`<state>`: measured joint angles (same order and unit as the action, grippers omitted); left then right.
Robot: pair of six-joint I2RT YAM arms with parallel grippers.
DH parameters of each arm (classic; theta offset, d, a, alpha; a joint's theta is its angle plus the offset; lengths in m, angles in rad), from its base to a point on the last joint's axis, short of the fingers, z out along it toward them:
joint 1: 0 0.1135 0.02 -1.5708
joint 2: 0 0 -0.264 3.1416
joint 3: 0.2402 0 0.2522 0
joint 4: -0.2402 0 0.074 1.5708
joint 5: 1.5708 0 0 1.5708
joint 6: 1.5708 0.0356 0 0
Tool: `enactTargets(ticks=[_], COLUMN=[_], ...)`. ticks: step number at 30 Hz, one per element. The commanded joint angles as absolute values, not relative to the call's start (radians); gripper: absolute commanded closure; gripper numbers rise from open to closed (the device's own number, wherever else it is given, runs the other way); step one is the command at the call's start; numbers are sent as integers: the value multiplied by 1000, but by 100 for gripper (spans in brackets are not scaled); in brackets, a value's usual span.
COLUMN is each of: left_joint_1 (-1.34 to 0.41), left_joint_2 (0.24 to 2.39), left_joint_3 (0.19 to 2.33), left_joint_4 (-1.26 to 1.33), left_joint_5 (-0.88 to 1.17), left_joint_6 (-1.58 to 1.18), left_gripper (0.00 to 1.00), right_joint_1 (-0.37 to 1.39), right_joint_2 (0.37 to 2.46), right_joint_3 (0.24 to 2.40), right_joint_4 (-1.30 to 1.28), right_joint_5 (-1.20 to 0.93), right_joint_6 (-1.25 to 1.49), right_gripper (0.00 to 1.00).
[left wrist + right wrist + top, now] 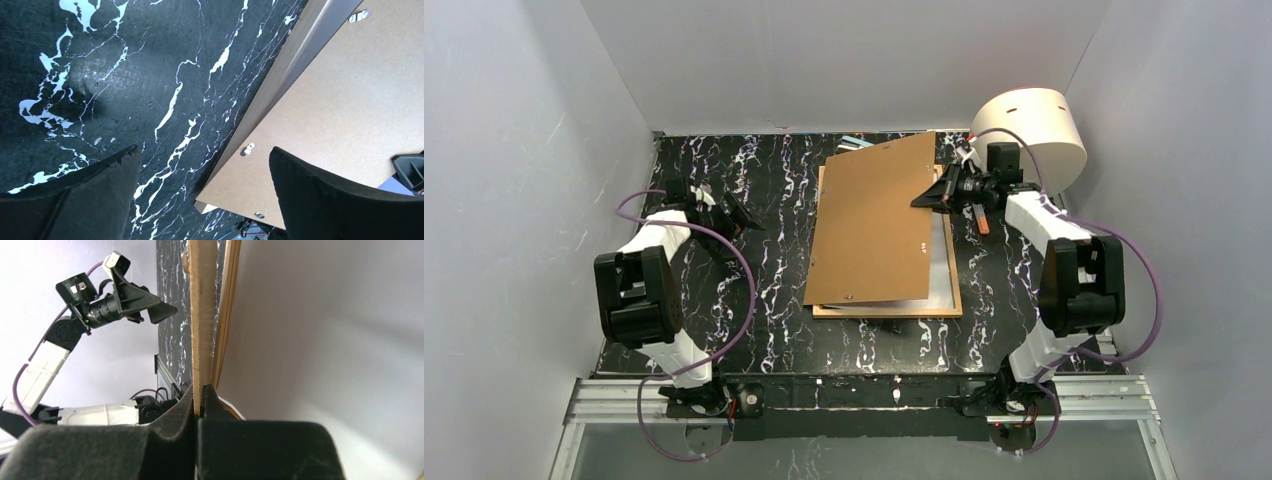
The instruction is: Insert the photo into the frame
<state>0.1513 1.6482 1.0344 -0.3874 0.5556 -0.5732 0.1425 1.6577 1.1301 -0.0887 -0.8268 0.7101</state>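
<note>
The frame (886, 311), thin light wood, lies flat in the middle of the table. A white surface (941, 268) shows inside it, likely the photo's plain back; no printed side is visible. A brown backing board (874, 220) rests over both, slanted, with its right edge lifted. My right gripper (936, 193) is shut on that edge, and the wrist view shows the board (200, 315) edge-on between the pads (172, 415). My left gripper (736, 214) hangs open over bare table left of the frame. Its fingers (90, 195) have nothing between them, beside the board's corner (240, 175).
A large white cylinder (1036, 125) stands at the back right, behind the right arm. A small orange object (982, 222) lies on the table beside the frame's right side. Small items (854, 142) lie at the back edge. Grey walls close in on three sides.
</note>
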Motion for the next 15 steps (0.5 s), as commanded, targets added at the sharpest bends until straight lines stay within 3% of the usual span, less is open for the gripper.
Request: enactTargets(ticks=[1, 15], left_joint_1=[137, 24], left_joint_2=[1674, 1766], left_joint_3=[1073, 1106], left_joint_4=[-402, -332], left_joint_5=[570, 555], left_joint_6=[-579, -627], left_gripper=[3, 5], right_joint_1=[84, -56], right_joint_2=[1716, 1829], right_joint_3=[1265, 1427], right_joint_4=[-216, -512], right_joint_5=[-1060, -1110], right_joint_6=[577, 430], right_gripper=[99, 99])
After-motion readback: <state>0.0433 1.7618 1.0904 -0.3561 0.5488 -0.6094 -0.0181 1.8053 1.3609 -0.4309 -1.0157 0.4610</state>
